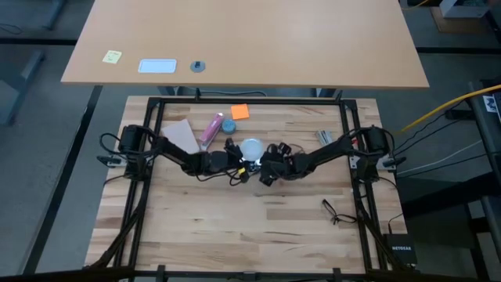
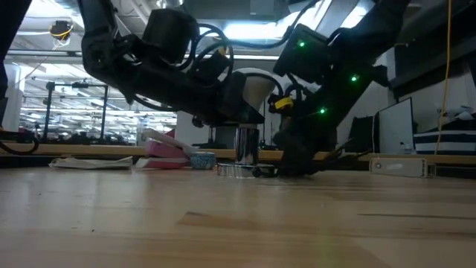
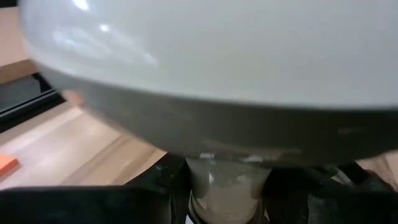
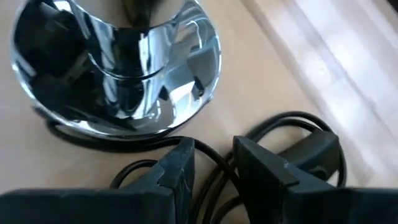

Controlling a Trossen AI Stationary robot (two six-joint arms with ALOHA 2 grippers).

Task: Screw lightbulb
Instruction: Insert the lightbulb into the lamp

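One lightbulb (image 1: pixel 251 147) sits a little toward the far edge from the middle of the wooden surface (image 1: pixel 235 219), upright atop one shiny silver lamp base (image 4: pixel 118 74) whose black cord (image 4: pixel 273 134) curls on the wood beside it. Two dark arms meet there. The left tool (image 1: pixel 236 159) comes in from the left edge and pinches the bulb; in its wrist view the frosted globe (image 3: pixel 205 68) fills most of the picture and the narrow neck (image 3: pixel 227 186) sits between the two dark fingers (image 3: pixel 149 193). The right tool (image 4: pixel 214 165) comes from the right edge and hovers low just beside the chrome base, its fingers a little apart with the cord showing in the gap; it grips nothing that can be seen. Behind the bulb, toward the far edge, lie one orange sticky note (image 1: pixel 239 112), one pink tube (image 1: pixel 211 128), one small blue round object (image 1: pixel 228 125) and one pale sheet of paper (image 1: pixel 180 135). A pair of black-framed glasses (image 1: pixel 332 210) lies near the right edge.
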